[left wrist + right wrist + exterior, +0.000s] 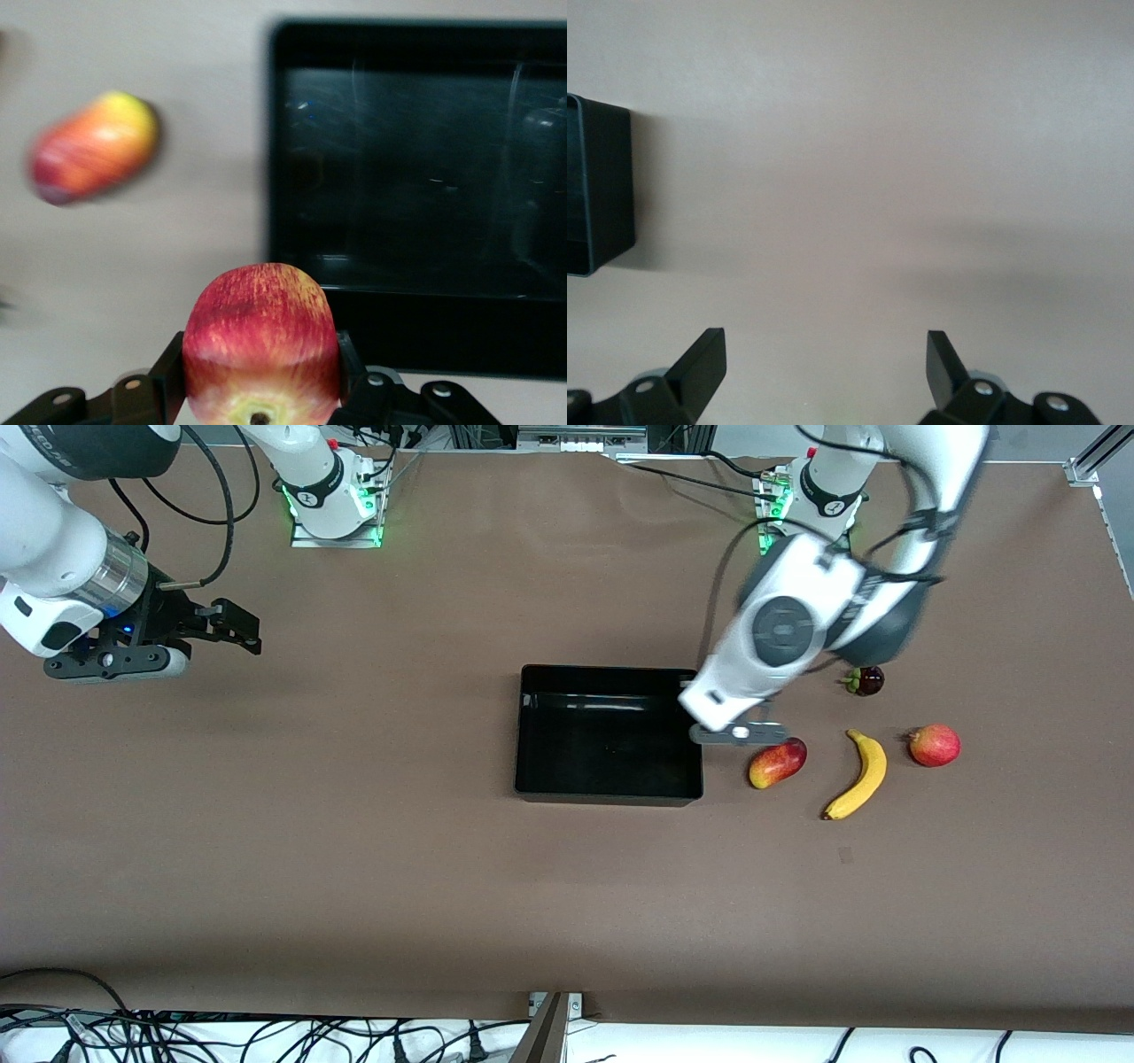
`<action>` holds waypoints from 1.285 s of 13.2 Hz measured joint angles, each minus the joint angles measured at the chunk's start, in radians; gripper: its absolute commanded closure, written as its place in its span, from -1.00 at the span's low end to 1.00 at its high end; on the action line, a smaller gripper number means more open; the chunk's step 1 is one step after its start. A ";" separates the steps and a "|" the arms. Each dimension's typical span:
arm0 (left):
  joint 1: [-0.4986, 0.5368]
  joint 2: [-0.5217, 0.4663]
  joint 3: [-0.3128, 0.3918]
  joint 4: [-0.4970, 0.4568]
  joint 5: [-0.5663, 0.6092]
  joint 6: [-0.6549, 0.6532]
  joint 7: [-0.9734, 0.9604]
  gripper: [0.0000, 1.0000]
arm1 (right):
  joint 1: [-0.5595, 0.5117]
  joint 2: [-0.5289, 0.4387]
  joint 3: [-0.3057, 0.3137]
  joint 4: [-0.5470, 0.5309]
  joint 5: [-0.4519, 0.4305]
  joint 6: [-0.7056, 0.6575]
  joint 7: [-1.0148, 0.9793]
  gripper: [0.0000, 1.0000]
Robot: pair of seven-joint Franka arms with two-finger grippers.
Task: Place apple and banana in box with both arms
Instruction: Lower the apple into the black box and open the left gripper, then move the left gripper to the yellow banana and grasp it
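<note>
Both pincers aloft: left clamps apple by box edge, right agape.

The small round apple, red with pale yellow streaks, sits clamped between the two black fingers of the left pincer, its dimpled end turned toward the wrist camera. It hangs in the air over the brown surface, just beside the wall of the box at the left arm's end.

The shallow rectangular black plastic box, glossy inside with low walls, rests flat near the middle of the surface, with nothing in it.

The long curved yellow banana with dark tips lies flat on the surface toward the left arm's end, well apart from the box.
</note>
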State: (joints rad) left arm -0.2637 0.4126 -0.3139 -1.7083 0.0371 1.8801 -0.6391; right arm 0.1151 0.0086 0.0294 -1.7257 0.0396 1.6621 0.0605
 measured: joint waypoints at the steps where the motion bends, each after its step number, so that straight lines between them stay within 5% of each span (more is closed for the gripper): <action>1: -0.044 0.047 0.000 0.029 0.000 0.001 -0.072 0.34 | 0.000 0.000 0.000 -0.002 -0.003 0.000 -0.004 -1.00; 8: -0.104 0.231 0.017 0.062 0.021 0.053 -0.176 0.29 | 0.000 -0.001 0.002 0.000 -0.050 0.004 -0.009 -1.00; 9: -0.103 0.246 0.019 0.062 0.033 0.060 -0.176 0.09 | 0.001 -0.001 0.003 0.001 -0.054 0.008 -0.009 -1.00; 10: -0.103 0.257 0.020 0.063 0.040 0.066 -0.176 -0.53 | 0.001 -0.001 0.005 0.004 -0.058 0.010 -0.009 -1.00; 11: -0.103 0.265 0.020 0.063 0.043 0.067 -0.176 -0.93 | 0.001 -0.001 0.005 0.010 -0.065 0.011 -0.009 -1.00; 17: -0.099 0.260 0.020 0.096 0.088 0.065 -0.176 -1.00 | 0.001 0.019 0.005 0.043 -0.073 0.013 -0.009 -1.00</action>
State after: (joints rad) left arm -0.3628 0.6727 -0.2936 -1.6120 0.1252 1.9455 -0.8153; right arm 0.1158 0.0271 0.0343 -1.6830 -0.0332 1.6754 0.0516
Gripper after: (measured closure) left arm 0.000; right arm 0.000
